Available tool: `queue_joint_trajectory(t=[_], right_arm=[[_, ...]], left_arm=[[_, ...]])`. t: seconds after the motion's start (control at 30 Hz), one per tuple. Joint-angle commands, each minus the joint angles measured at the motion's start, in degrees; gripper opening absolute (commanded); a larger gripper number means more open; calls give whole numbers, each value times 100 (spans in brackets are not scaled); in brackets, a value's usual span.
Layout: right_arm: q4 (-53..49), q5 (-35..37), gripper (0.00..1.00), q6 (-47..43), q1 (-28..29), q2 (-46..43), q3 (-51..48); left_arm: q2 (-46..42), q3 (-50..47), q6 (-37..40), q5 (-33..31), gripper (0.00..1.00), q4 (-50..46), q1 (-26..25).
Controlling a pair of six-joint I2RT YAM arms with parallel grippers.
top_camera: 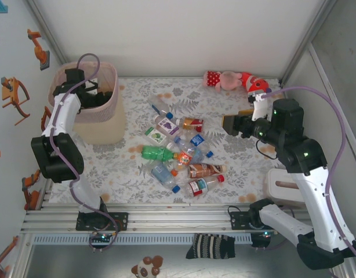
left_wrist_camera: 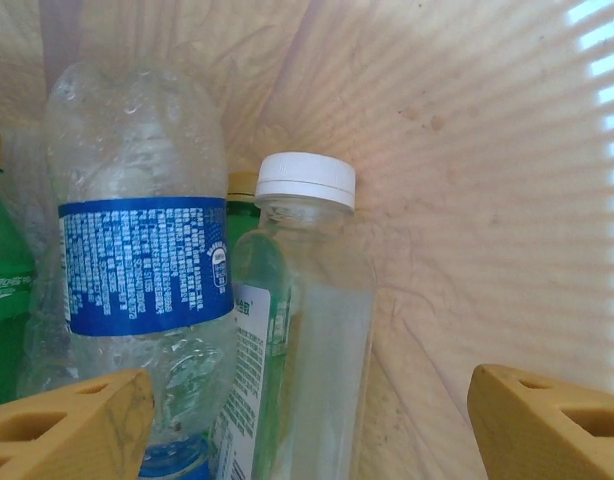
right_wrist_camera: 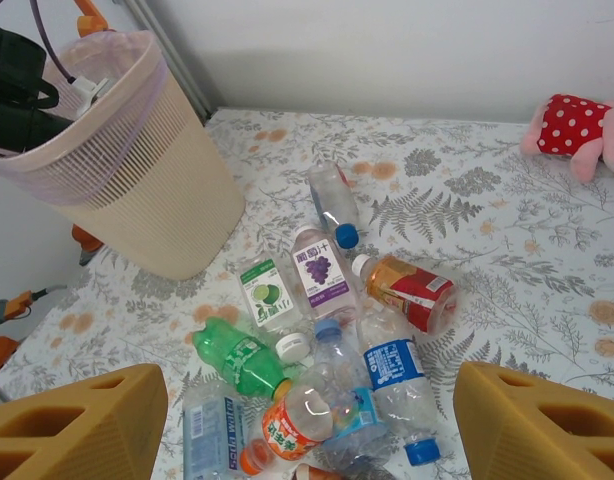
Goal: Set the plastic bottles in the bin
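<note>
Left gripper (left_wrist_camera: pixel 307 405) down inside bin (top_camera: pixel 106 124), fingers apart, nothing clamped. Right gripper (right_wrist_camera: pixel 307 415) apart too, empty, hovering over pile.

Done: several bottles in bin, upright against wall: crumpled blue-label bottle (left_wrist_camera: pixel 137 250), white-cap bottle (left_wrist_camera: pixel 302 320), green bottle (left_wrist_camera: pixel 2 300).

Left: roughly ten bottles (top_camera: pixel 181 152) heaped on table (top_camera: pixel 242 162), right of bin, lying on sides; clear, green, brown, mixed labels.

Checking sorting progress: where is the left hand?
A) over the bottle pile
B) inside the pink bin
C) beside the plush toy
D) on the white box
B: the left hand sits inside the bin, its camera facing a blue-labelled bottle there.
</note>
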Motion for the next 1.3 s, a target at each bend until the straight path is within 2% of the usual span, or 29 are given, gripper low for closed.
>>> queue_joint_trajectory(t=[0.0, 0.37, 0.53, 0.73, 0.93, 1.13, 1.27], right_arm=[[83, -19, 75, -20, 10, -10, 132], [93, 11, 75, -49, 18, -113, -18], [89, 19, 75, -105, 18, -134, -71], [132, 2, 75, -130, 18, -152, -192], [138, -30, 75, -228, 14, -165, -289], [140, -79, 75, -326, 17, -208, -463], [130, -103, 75, -373, 12, -246, -584]], left_arm=[[-409, 321, 8, -78, 81, -131, -22], [-1296, 878, -288, 39, 81, -353, -66], [-1727, 877, -460, -175, 80, -486, -388], [-2314, 374, -815, -785, 79, -462, -1253], [-2727, -343, -1302, -1590, 77, -377, -2389], [-2925, -1332, -2076, -2299, 75, -52, -3467], [-2901, -1939, -2655, -2595, 75, 68, -3948]])
